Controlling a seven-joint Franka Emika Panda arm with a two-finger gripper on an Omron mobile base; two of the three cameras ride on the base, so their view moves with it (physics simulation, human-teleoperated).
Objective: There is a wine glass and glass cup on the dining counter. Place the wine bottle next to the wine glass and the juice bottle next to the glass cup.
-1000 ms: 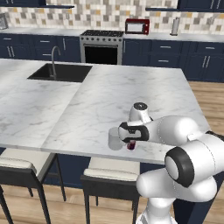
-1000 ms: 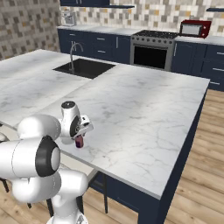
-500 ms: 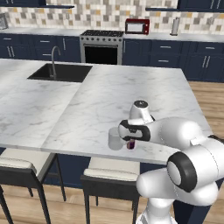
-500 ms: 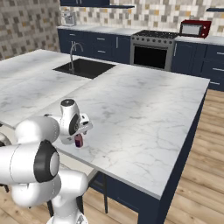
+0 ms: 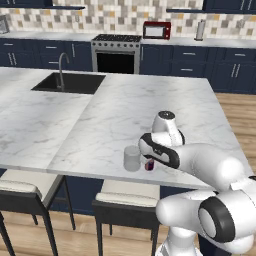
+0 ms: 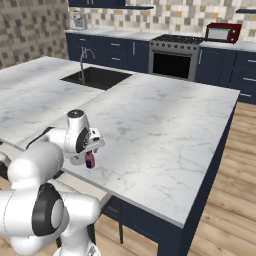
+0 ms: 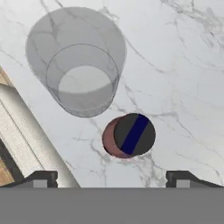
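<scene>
Marble counter (image 5: pixel 115 110), white with grey veins, carries everything; near edge first. Gripper (image 7: pixel 111 177) hangs straight above the juice bottle (image 7: pixel 129 135); jaws stand wide apart, one tip at each lower corner of the hand view, neither touching the bottle; nothing is held. Bottle stands upright on the counter close to its front edge, dark cap seen from above with pinkish-red body showing beneath it; in the left base view it (image 5: pixel 149 164) sits just beside the glass cup (image 5: pixel 132 158), on the cup's right, a thin gap between them; the hand view confirms the cup (image 7: pixel 81 76) close by but not touching. Judgement: juice bottle looks placed beside its cup; that half of the task appears done.

Risks from here; bottle and cup both stand near the counter's front edge, with stools (image 5: pixel 25 187) below; a withdrawal that drifts sideways instead of rising could let a jaw tip clip the cap and topple the small bottle against the cup or off the edge; a low swing of the forearm across the cup could knock it likewise.

Farther back: bare marble, then black sink (image 5: pixel 70 82) with curved tap (image 5: pixel 62 64) at far left; beyond, navy cabinets, stove (image 5: pixel 117 52), red microwave (image 5: pixel 156 30).
</scene>
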